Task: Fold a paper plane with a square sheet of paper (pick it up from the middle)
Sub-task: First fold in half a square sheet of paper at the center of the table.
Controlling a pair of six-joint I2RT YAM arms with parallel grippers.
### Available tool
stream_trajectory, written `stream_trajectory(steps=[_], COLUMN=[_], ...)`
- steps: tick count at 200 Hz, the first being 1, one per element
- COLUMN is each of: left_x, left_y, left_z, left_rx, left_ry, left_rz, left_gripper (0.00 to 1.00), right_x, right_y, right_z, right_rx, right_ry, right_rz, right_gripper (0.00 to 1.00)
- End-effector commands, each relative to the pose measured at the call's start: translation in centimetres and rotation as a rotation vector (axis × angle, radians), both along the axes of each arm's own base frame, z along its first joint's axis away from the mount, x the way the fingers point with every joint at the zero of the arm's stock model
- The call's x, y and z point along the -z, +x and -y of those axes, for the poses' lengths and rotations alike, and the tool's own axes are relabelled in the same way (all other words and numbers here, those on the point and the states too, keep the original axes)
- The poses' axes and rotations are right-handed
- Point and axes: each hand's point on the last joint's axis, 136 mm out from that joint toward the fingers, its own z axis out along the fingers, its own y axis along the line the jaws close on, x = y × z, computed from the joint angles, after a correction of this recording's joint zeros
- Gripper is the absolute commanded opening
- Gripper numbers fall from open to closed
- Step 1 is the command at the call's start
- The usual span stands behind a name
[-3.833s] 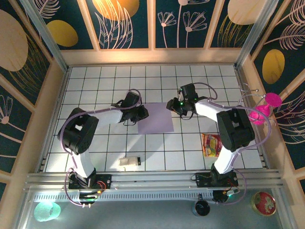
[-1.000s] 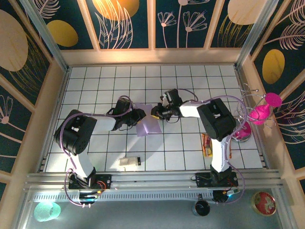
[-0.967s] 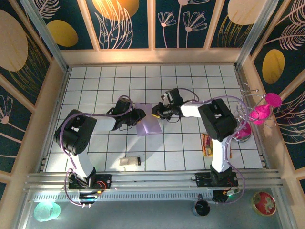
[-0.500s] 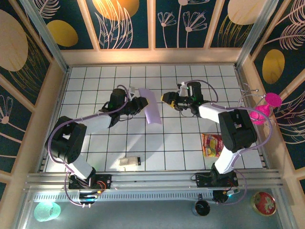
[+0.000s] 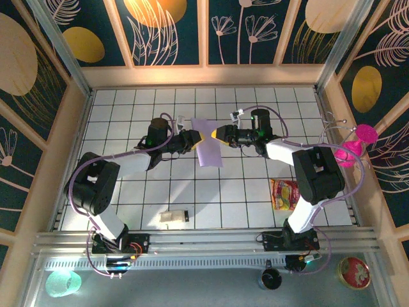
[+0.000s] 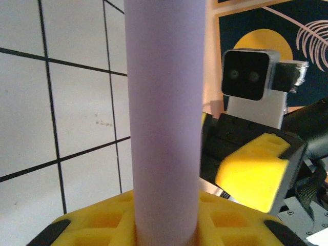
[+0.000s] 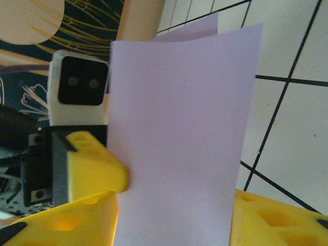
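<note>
**Operator:** Where does the fold stand?

**Spotter:** Barely begun, by my reading. Start at your left. The left jaws are pressed together on the sheet of paper (image 5: 208, 150), pinching it between the yellow pads (image 6: 97, 230). They hold it up off the counter (image 5: 128, 109), above the middle tiles. In the left wrist view the sheet rises as a soft, rounded band, bent over, with no sharp crease that I can see.

**Operator:** And the right side?

**Spotter:** Your right jaws look spread, with a yellow finger (image 7: 279, 218) on either side of the sheet. They are close up at its right-hand edge, facing the left jaws. I can't tell whether they touch the paper.

**Operator:** So what next?

**Spotter:** I'd have you close the right jaws on the free edge and bring the two edges level. Then lay the sheet down and press the centre crease. Close gently, because thin paper will likely buckle or slip if your arms pull apart.

**Operator:** Anything in the way?

**Spotter:** No. The snack packet (image 5: 283, 194) lies well apart, towards the right base.
</note>
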Motion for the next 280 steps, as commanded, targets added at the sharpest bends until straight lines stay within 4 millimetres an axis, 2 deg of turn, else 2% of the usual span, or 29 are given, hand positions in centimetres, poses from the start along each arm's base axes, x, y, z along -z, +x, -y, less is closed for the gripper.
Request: stream_trajectory(steps=[1,74,76,80,154,172,196,200,230,260,280], left_x=[-0.1,0.2,1.1,1.4,2.8,2.9,3.5,2.5,1.9,0.7,-0.1], left_y=[0.8,1.1,1.2,1.2,1.2,1.3,1.8,1.9,2.6,2.8,2.8], left_z=[-0.3,-0.6,-0.6,-0.6,-1.0,-1.4,-2.8,-3.2,-5.6,-7.4,-8.6], left_rx=[-0.009,-0.025,-0.025,-0.026,-0.043,-0.059,-0.108,-0.12,-0.198,-0.254,-0.297], left_ry=[0.021,0.027,0.036,0.038,0.071,0.089,0.129,0.126,0.181,0.275,0.327], left_rz=[0.016,0.007,-0.011,-0.017,-0.049,-0.05,-0.046,-0.02,0.027,0.111,0.159], left_gripper=[0.26,0.26,0.26,0.26,0.27,0.38,0.57,0.59,0.75,0.97,0.99], right_x=[-0.8,0.4,0.3,0.3,-0.1,-0.2,-0.1,-0.2,-0.7,-2.4,-4.0], right_y=[-0.9,-1.7,-1.6,-1.7,-1.1,-0.6,0.2,0.3,0.9,1.0,0.8], right_z=[-0.2,0.2,0.2,0.1,0.1,0.5,1.6,1.9,3.8,4.3,3.1], right_rx=[-0.044,-0.026,-0.026,-0.027,0.012,0.05,0.113,0.122,0.179,0.192,0.171], right_ry=[0.024,0.011,0.012,0.015,0.004,-0.023,-0.074,-0.083,-0.173,-0.239,-0.233], right_rz=[0.033,-0.001,0.0,0.0,-0.003,-0.005,-0.013,-0.017,-0.018,-0.012,-0.002], right_gripper=[0.49,0.27,0.27,0.25,0.06,0.0,0.0,0.0,0.0,0.0,0.0])
